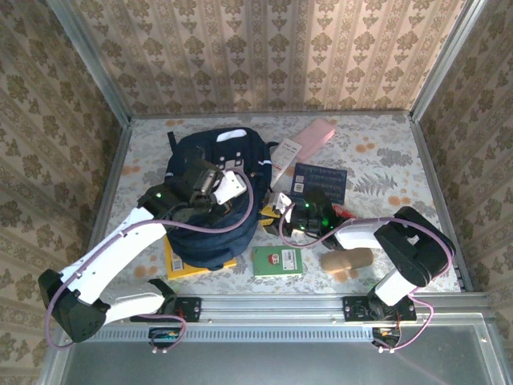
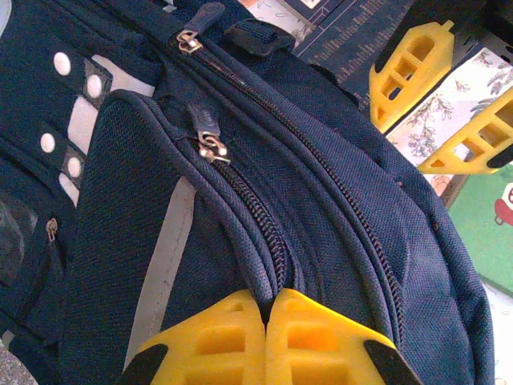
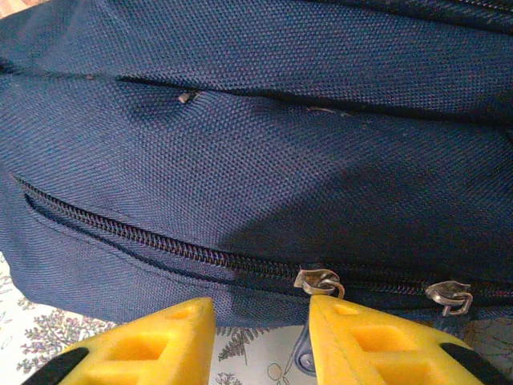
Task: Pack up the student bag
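The bag [image 1: 210, 241] lay left of centre on the counter [image 1: 385, 152], and opening it was judged the step in hand. The left claw [image 2: 266, 309] was clenched on bag fabric beside a zip, and the right claw [image 3: 260, 321] was released, its fingers either side of a zip pull [image 3: 319, 281]. Next, that pull would need to be pinched squarely and drawn along the zip against the left claw's hold.

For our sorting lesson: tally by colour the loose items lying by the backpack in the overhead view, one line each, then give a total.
Pink case: 1
White box: 1
Dark blue book: 1
Green book: 1
Yellow book: 1
Tan object: 1
Total: 6, with a half-hidden red bit left uncounted
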You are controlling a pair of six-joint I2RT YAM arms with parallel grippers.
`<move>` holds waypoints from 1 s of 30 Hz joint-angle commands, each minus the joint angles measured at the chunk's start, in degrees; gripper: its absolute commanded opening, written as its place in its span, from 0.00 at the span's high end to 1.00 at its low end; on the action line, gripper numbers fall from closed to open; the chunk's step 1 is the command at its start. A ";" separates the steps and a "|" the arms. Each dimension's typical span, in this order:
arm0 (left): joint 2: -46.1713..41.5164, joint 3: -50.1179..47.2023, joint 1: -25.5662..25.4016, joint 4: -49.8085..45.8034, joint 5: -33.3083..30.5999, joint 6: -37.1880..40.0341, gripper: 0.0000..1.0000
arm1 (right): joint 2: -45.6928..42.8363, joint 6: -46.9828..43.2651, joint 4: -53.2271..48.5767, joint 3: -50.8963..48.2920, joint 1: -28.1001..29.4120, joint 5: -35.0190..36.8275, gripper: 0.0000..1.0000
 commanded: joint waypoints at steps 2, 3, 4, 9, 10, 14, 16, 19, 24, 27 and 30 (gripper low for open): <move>-1.03 2.28 -0.15 4.35 1.71 0.52 1.00 | 1.84 -0.34 2.60 0.80 0.27 2.47 0.61; -1.14 2.26 -0.15 4.26 1.71 0.53 1.00 | 2.10 -0.47 2.86 0.89 0.19 3.26 0.61; -1.08 2.28 -0.15 4.18 1.71 0.62 1.00 | 2.14 -0.58 3.10 0.90 0.18 4.28 0.61; -1.03 2.30 -0.15 3.90 1.47 0.70 1.00 | 1.94 -1.04 3.15 0.82 -0.08 5.45 0.61; -1.03 2.30 -0.15 3.86 1.45 0.70 1.00 | 1.94 -1.03 3.35 0.85 -0.15 5.58 0.62; -1.03 2.13 -0.15 4.01 1.63 0.54 1.00 | 3.05 -0.51 2.87 1.91 -0.15 4.79 0.61; -0.99 2.02 -0.15 4.17 1.63 0.43 1.00 | 3.90 -0.05 2.79 2.61 -0.17 4.83 0.60; -0.99 1.74 -0.15 4.55 1.58 0.30 1.00 | 4.97 0.81 3.51 3.16 -0.17 4.31 0.63; 0.36 2.63 0.02 5.06 1.63 -0.55 1.00 | 4.39 0.56 2.78 3.16 -0.08 4.00 0.86; 1.29 3.22 0.30 5.27 1.54 -1.05 1.00 | 2.47 0.18 1.51 2.36 -0.08 4.86 1.00; 2.49 3.76 0.86 5.86 0.92 -2.55 1.00 | -0.40 0.82 0.88 0.99 0.71 6.94 1.00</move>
